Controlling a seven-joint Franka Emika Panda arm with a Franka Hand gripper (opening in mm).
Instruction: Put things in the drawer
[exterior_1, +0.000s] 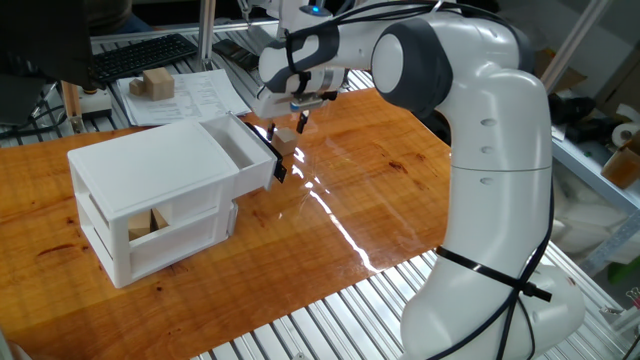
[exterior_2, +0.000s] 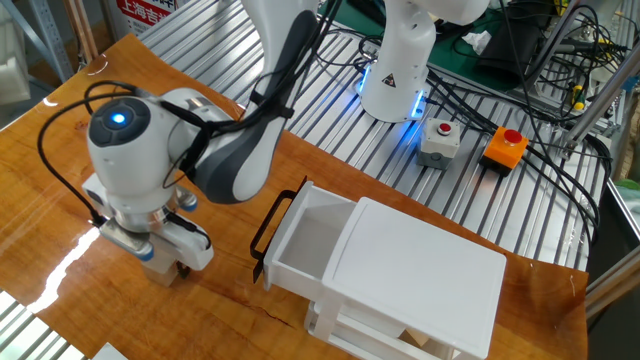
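The small pale beige block (exterior_1: 287, 141) sits on the wooden table just right of the drawer's black handle (exterior_1: 277, 160). My gripper (exterior_1: 288, 127) is low over it, open, with a finger on each side of the block; I cannot tell whether they touch it. In the other fixed view the gripper (exterior_2: 168, 268) partly hides the block. The upper white drawer (exterior_1: 243, 148) of the white cabinet (exterior_1: 150, 170) is pulled out and looks empty; it also shows in the other fixed view (exterior_2: 305, 235).
A larger tan block (exterior_1: 148, 225) sits in the cabinet's lower tier. Another wooden block (exterior_1: 157, 83) lies on papers behind the table, near a keyboard (exterior_1: 145, 55). Button boxes (exterior_2: 470, 143) and cables lie on the metal slats.
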